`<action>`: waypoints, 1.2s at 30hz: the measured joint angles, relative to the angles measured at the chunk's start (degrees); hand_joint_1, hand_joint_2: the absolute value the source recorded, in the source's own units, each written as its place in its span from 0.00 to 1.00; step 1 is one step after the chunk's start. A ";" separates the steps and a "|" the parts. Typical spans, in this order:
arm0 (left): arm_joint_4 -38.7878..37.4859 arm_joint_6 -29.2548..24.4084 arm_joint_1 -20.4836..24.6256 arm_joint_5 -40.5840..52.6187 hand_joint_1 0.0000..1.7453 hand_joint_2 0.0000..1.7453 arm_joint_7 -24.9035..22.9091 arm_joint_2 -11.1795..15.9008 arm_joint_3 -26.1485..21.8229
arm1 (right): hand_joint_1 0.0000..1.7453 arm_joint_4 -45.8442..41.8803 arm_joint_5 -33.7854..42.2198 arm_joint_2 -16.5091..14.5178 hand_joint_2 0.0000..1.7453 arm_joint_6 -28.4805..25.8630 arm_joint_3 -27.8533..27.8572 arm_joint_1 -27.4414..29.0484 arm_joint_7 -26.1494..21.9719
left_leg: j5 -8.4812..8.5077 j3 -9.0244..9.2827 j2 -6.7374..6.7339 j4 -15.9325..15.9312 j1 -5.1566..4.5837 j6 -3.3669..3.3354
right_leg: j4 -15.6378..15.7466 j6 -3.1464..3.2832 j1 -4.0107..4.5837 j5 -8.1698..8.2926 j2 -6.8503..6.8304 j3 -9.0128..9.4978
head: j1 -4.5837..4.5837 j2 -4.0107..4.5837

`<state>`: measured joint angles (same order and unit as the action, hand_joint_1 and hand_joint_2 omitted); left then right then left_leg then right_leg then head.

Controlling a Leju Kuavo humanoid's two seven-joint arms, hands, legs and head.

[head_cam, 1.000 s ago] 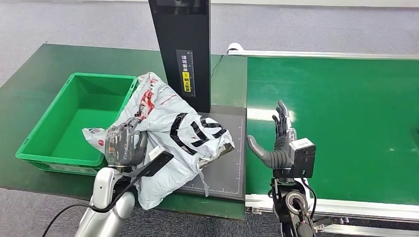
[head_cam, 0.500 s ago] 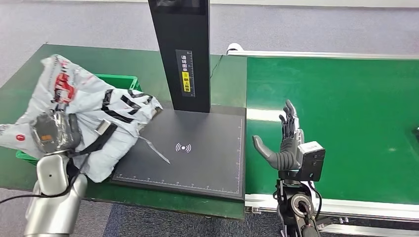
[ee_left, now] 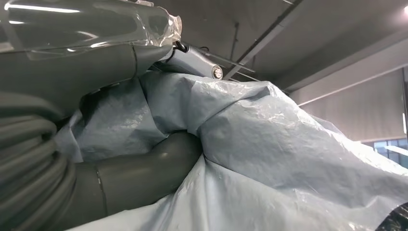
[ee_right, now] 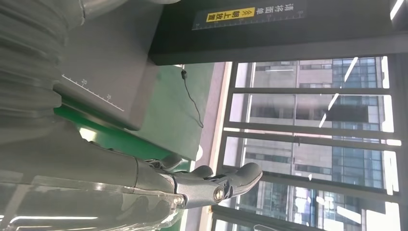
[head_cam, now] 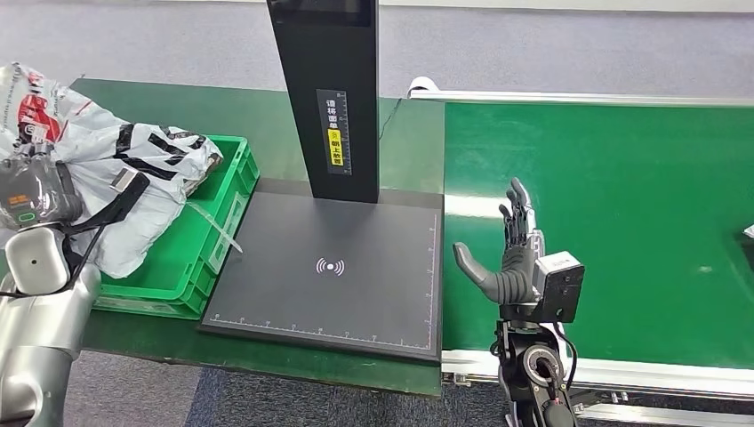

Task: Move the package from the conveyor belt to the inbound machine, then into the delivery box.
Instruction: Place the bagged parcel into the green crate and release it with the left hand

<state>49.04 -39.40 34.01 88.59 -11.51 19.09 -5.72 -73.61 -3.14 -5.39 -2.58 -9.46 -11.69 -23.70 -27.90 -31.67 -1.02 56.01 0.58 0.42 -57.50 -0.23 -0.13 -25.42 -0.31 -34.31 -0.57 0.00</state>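
Note:
The package [head_cam: 116,169], a crumpled white plastic mailer with black and red print, hangs over the green delivery box [head_cam: 200,258] at the left of the table. My left hand [head_cam: 31,200] grips it from its near side; up close its thick thumb [ee_left: 144,168] presses into the pale plastic of the package [ee_left: 288,159]. The inbound machine's black scan pad [head_cam: 333,267] lies bare, with its black post [head_cam: 331,89] behind. My right hand [head_cam: 507,258] stands open, fingers up and spread, over the near edge of the green conveyor belt [head_cam: 622,196]; its fingers [ee_right: 211,180] hold nothing.
The green table [head_cam: 267,116] carries the box and the scan pad. The conveyor's metal rail [head_cam: 622,374] runs along its near edge. Grey floor lies beyond the table. A thin plastic strip of the package dangles over the box rim.
My left arm has swung the package leftward off the scan pad to above the green box. The right hand has stayed almost still.

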 joint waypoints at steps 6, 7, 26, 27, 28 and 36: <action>-12.74 9.46 6.49 1.24 1.00 1.00 -2.96 0.75 2.22 | 0.00 0.04 0.17 0.67 1.00 0.00 -0.55 0.11 -0.07 | 0.01 0.02 0.01 0.00 0.00 0.01 | 0.00 0.00 0.00 0.01 0.00 0.01 | 0.01 0.00; -14.76 11.93 7.52 1.29 1.00 1.00 -3.69 0.73 2.91 | 0.00 0.04 0.20 0.77 1.00 0.00 -0.57 0.11 -0.08 | 0.01 0.02 0.00 0.01 0.00 0.01 | 0.00 0.00 0.00 0.02 0.00 0.01 | 0.01 0.00; -27.37 17.93 14.87 -0.88 0.00 1.00 -10.42 -1.33 9.57 | 0.00 -0.09 1.11 1.73 1.00 -0.49 -0.68 0.74 1.16 | 0.01 0.01 -0.02 0.01 0.01 0.01 | 0.00 0.03 0.01 0.04 0.03 0.00 | 0.01 0.00; -27.40 15.64 14.82 -1.44 0.00 1.00 -8.97 -1.43 9.31 | 0.00 -0.18 1.25 1.79 1.00 -0.57 -0.73 0.74 1.40 | 0.01 0.01 -0.01 0.01 0.01 0.01 | 0.00 0.03 0.01 0.04 0.02 0.00 | 0.00 0.00; -27.40 13.67 14.75 -1.87 0.00 1.00 -7.59 -1.56 8.99 | 0.00 -0.30 1.34 1.84 1.00 -0.61 -0.80 0.75 1.57 | 0.01 0.00 -0.02 0.01 0.01 0.01 | -0.01 0.03 0.01 0.04 0.02 0.00 | 0.00 0.00; -27.36 9.35 14.10 -2.70 0.00 1.00 -4.79 -2.37 7.39 | 0.00 -1.07 1.57 2.07 1.00 -0.63 -1.23 0.94 1.79 | 0.00 -0.01 -0.05 0.01 0.00 0.01 | 0.00 0.03 0.00 0.03 0.03 -0.01 | 0.01 0.00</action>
<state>21.68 -30.05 48.10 85.88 -16.30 16.72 1.67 -74.68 -1.57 -3.32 -3.21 -10.69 -10.75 -21.91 -27.89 -31.67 -1.07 56.02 0.57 0.43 -57.50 -0.20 -0.13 -25.38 -0.28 -34.31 -0.56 0.00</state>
